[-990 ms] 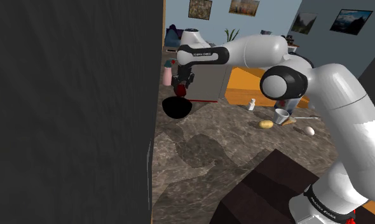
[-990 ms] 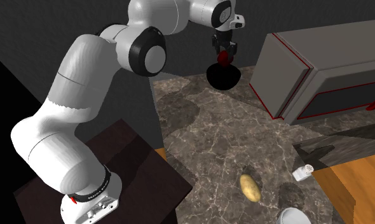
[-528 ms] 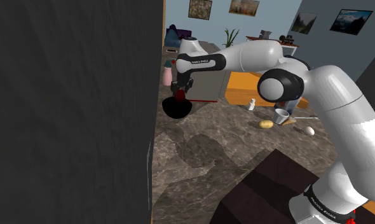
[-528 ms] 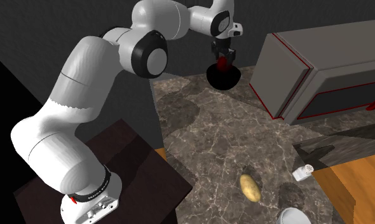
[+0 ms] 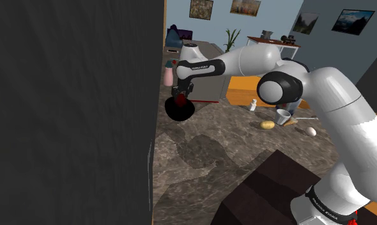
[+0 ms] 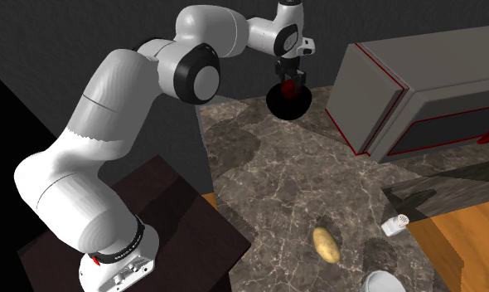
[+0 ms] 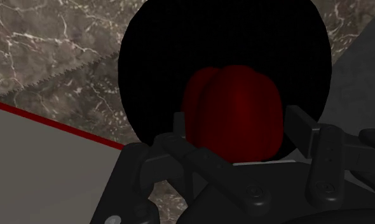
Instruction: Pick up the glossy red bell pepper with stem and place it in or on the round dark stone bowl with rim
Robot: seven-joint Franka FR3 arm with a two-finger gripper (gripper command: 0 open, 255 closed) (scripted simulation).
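Stand (image 5: 270,192): dark box at the shoulder view's lower right, on the near side of the bowl and well apart from it. A white arm (image 5: 334,102) is seen rising from the stand and reaching across the desk (image 5: 200,152), a brown marbled slab, toward the bowl.

Loose items noted on the desk, all well apart from the bowl and toward the shoulder view's right of it: a white egg-shaped item (image 5: 310,131), a potato (image 5: 267,124), a pale cup (image 5: 283,116) and a small white shaker (image 5: 252,105).

Bowl (image 5: 179,110): round and black. It is set on the desk close beside the edge of a dark wall (image 5: 72,108).

Hand (image 5: 180,96): held directly over the bowl, pointed down into it. In the wrist view the hand (image 7: 237,124) is recorded pinching the red bell pepper (image 7: 234,105), with the two fingers (image 7: 300,124) pressed against its opposite sides. The pepper is framed entirely by the bowl's (image 7: 221,38) dark mouth. Whether it touches the bowl's floor cannot be told. In the second exterior view the pepper (image 6: 290,85) is seen at the bowl's (image 6: 288,104) upper rim, under the hand (image 6: 289,77).

Beyond the bowl: a pink bottle (image 5: 169,77) is noted just behind it, and a grey cabinet with red trim (image 5: 209,86) stands just beside it. Farther behind the bowl, a blue wall with framed pictures (image 5: 201,8) and a plant (image 5: 232,33) are observed.
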